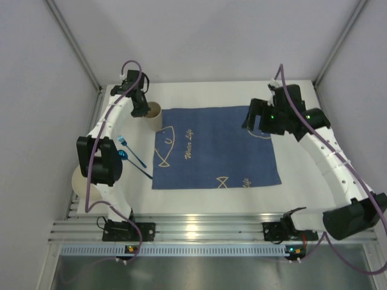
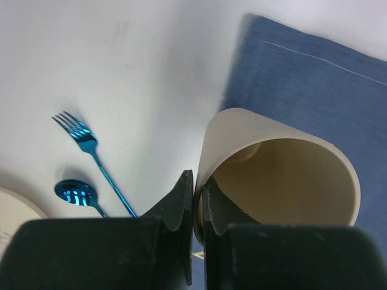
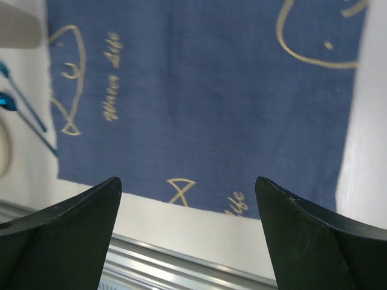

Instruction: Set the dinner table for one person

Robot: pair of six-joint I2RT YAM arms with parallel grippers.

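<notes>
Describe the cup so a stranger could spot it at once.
On the white dinner table lies a dark blue placemat. Near its far left corner the cup hangs in the air, its wall pinched by the left gripper. It is tall, open and plain cream, unlike the flat, shiny blue fork and spoon nearby.

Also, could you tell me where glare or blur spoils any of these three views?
Top external: bright glare on the aluminium rail, otherwise even light. Left wrist: the cup is fairly sharp, the placemat edge behind it smeared. Right wrist: the right gripper's fingers are dark and soft, the lettering slightly blurred.
</notes>
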